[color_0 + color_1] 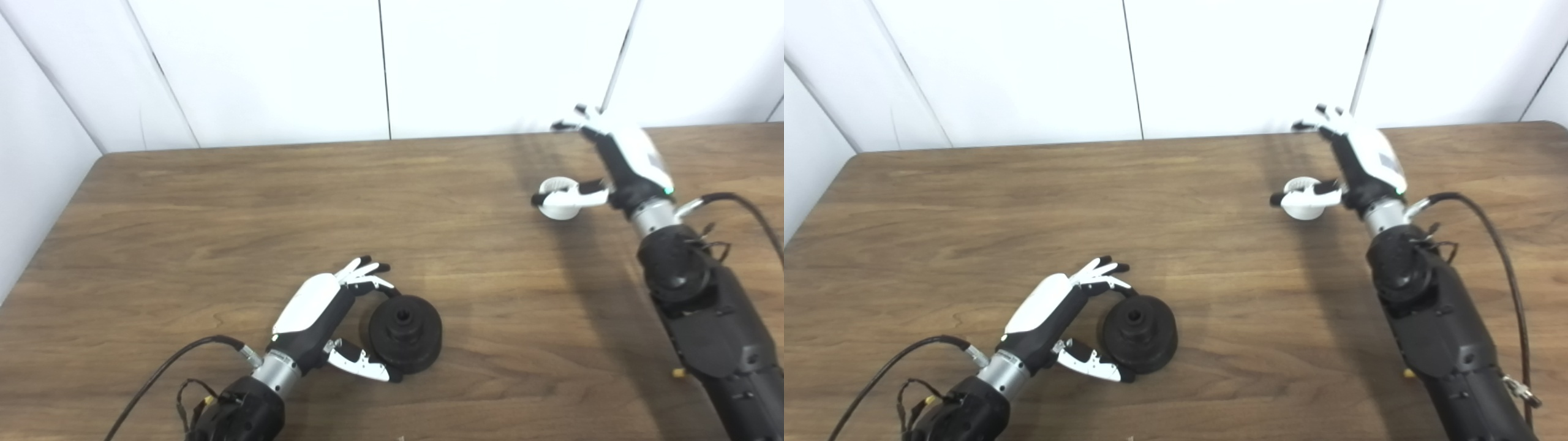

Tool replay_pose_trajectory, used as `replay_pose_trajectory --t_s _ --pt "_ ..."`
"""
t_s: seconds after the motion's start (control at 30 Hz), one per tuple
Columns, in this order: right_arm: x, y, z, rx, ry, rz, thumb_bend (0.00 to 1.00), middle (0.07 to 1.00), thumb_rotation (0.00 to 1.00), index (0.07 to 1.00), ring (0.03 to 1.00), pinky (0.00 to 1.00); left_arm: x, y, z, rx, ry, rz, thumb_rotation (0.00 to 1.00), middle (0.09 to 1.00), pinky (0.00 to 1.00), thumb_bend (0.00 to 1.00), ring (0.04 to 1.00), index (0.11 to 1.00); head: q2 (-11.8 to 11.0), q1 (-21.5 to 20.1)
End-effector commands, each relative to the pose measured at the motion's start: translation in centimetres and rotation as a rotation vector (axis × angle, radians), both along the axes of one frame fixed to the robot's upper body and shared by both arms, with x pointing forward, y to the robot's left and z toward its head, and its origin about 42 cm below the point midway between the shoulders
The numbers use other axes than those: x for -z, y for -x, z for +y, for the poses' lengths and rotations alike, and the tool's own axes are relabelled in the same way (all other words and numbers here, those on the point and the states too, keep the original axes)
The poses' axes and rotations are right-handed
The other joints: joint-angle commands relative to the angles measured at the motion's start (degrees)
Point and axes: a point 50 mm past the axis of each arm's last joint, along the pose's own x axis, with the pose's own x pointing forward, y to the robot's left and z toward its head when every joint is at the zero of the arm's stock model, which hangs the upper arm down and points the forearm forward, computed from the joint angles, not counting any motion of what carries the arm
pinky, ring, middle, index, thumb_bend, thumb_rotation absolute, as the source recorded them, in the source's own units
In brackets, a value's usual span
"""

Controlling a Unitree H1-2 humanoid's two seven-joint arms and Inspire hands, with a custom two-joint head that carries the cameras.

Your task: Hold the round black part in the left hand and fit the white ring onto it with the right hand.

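The round black part (405, 334) lies flat on the wooden table (245, 214) near the front, its centre hole facing up. My left hand (318, 306) is closed around its left side: curled fingers touch its far edge and the thumb touches its near edge. The white ring (558, 205) lies on the table at the back right. My right hand (625, 162) is open beside it, fingers stretched towards the wall and the thumb well above the table, in front of the ring in my view. The thumb does not press on the ring.
A white panelled wall (380, 67) runs along the table's far edge, close behind my right hand. Black cables trail from both forearms: the left one (159, 373) and the right one (1500, 245).
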Motion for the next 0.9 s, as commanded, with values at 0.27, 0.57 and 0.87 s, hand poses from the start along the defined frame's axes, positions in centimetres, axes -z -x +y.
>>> replay_pose_trajectory --t_s 0.27,0.57,0.87 --pt "-2.1 -3.2 -0.6 0.022 0.061 -0.029 0.98 0.969 0.33 0.768 1.000 1.00 -0.4 -0.5 0.2 0.000 -0.022 -0.040 0.20 0.917 0.91 0.86 0.985 0.637 -0.35 -0.15" --pt "-1.7 -4.3 -1.2 0.037 0.085 0.005 1.00 0.961 0.35 0.763 1.000 1.00 -0.5 -0.5 0.3 -0.006 -0.006 -0.030 0.19 0.920 0.93 0.86 0.993 0.638 -0.40 -0.44" --pt "-1.2 -4.5 -1.7 0.043 0.084 0.012 0.93 0.942 0.33 0.701 1.000 0.99 -0.6 -0.5 0.2 -0.006 -0.003 -0.031 0.18 0.921 0.92 0.86 0.992 0.638 -0.14 -0.25"
